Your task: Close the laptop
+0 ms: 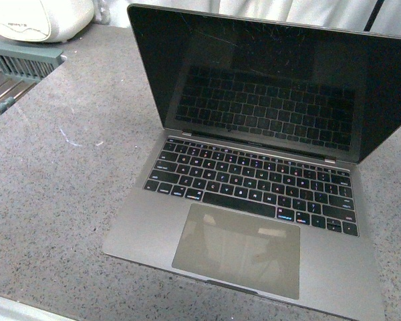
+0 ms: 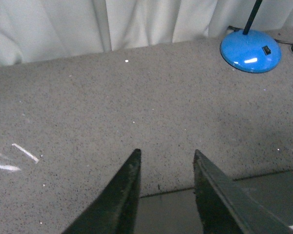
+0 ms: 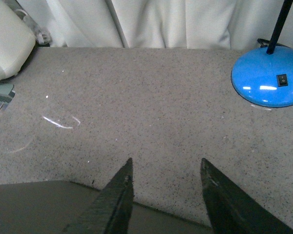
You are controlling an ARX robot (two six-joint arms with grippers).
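The laptop (image 1: 254, 194) stands open on the speckled grey counter, filling the right of the front view. Its glossy black scratched screen (image 1: 274, 80) is upright and tilted slightly back over the black keys and large trackpad (image 1: 237, 249). Neither arm shows in the front view. My left gripper (image 2: 166, 153) is open and empty over the counter, with a grey edge of the laptop (image 2: 273, 195) just beneath its fingers. My right gripper (image 3: 166, 162) is open and empty, with the laptop's grey surface (image 3: 34, 207) beneath its fingers.
A blue lamp base (image 2: 250, 50) with a black stem stands on the counter near the white curtain, also in the right wrist view (image 3: 268, 80). A white appliance (image 1: 40, 17) and a grey rack (image 1: 23, 60) sit at the far left.
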